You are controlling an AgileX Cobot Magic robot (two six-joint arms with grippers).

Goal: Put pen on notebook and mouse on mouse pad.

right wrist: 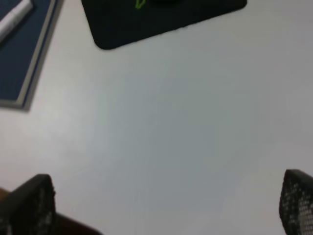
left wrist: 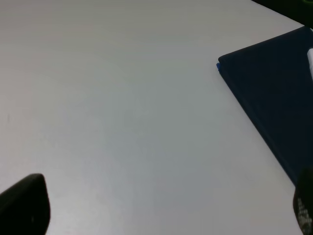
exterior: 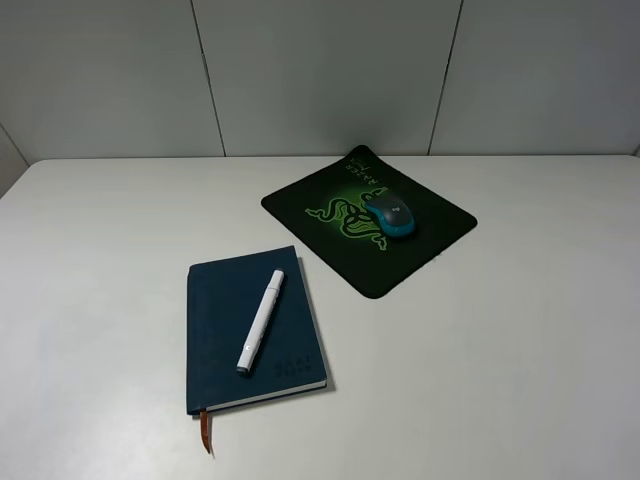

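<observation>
The white pen (exterior: 261,320) lies aslant on the navy notebook (exterior: 225,330), whose orange-brown ribbon (exterior: 207,430) hangs toward the table's front. The teal mouse (exterior: 390,213) rests on the black mouse pad (exterior: 395,262), beside its green logo. Neither gripper shows in the exterior high view. My left gripper (left wrist: 164,215) is open over bare table, with the notebook (left wrist: 274,93) and a sliver of the pen (left wrist: 310,61) off to one side. My right gripper (right wrist: 161,205) is open too, empty, apart from the mouse pad (right wrist: 161,19), the notebook (right wrist: 24,54) and the pen (right wrist: 14,19).
Everything sits on a white table (exterior: 500,350) backed by a grey panelled wall (exterior: 320,70). The table's front edge (right wrist: 73,226) shows in the right wrist view, close to one finger (right wrist: 27,205).
</observation>
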